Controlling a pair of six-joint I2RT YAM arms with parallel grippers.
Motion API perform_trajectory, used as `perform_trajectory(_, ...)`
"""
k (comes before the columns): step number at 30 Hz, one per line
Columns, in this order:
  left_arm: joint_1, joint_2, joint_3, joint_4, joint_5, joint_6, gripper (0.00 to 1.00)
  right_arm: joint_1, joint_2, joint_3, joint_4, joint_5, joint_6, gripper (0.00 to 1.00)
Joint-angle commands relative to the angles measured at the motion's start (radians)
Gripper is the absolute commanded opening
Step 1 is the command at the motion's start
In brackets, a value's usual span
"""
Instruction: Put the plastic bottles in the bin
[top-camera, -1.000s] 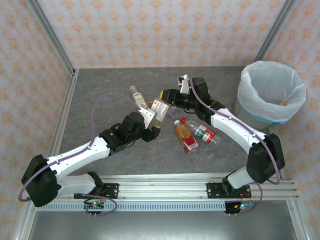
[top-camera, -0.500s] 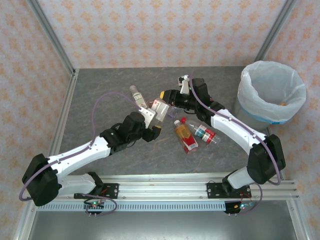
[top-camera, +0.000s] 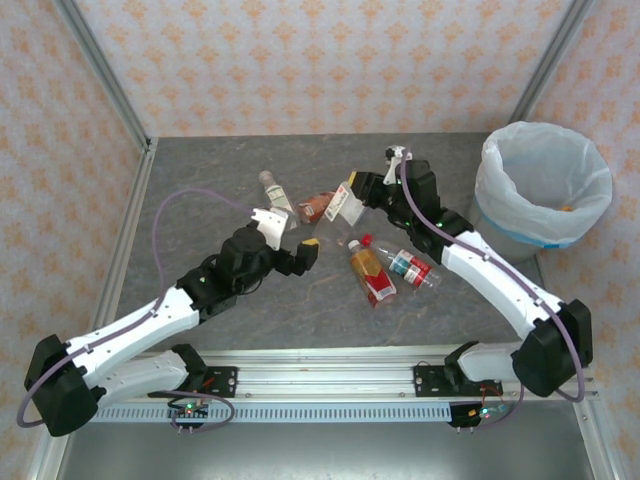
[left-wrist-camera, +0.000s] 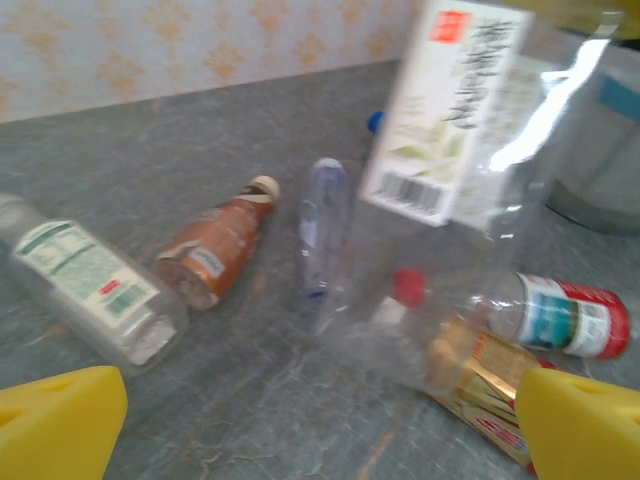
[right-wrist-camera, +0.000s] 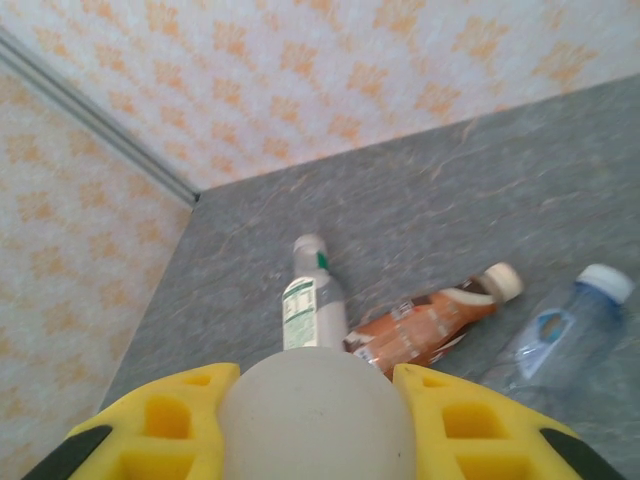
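My right gripper (top-camera: 358, 190) is shut on a clear plastic bottle with a white label (top-camera: 346, 208), held above the middle of the table. In the right wrist view its pale round end (right-wrist-camera: 315, 410) fills the gap between the yellow fingers (right-wrist-camera: 150, 430). The same bottle (left-wrist-camera: 450, 110) hangs in front of my left gripper (left-wrist-camera: 320, 430), which stands wide open and empty, low and to the left (top-camera: 300, 252). Several bottles lie on the table: a white-labelled one (top-camera: 272, 188), a brown one (top-camera: 315, 207), an orange one (top-camera: 370, 272), a red-and-teal one (top-camera: 412, 268). The bin (top-camera: 545, 185) stands at the far right.
A clear bottle with a white cap (left-wrist-camera: 322, 225) lies beside the brown bottle (left-wrist-camera: 215, 250). Metal frame posts (top-camera: 100, 70) and patterned walls close the table at the back and sides. The mounting rail (top-camera: 330, 380) runs along the near edge.
My left gripper has opened, let go of the white-labelled bottle and drawn back to the left. The right gripper has closed on that bottle and carried it to the right.
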Motion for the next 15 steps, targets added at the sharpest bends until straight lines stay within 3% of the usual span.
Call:
perform_trajectory(1,0.017,-0.039,-0.038,0.046,-0.203,-0.077,1.00,-0.003,-0.074,-0.018,-0.006,0.131,-0.069,0.00)
perform_trajectory(6,0.061,-0.071,-0.085,0.022,-0.406,-0.218,1.00,-0.003,-0.156,-0.057,0.057,0.196,-0.131,0.00)
perform_trajectory(15,0.111,-0.045,-0.126,0.020,-0.450,-0.316,1.00,-0.003,-0.276,-0.140,0.246,0.304,-0.257,0.00)
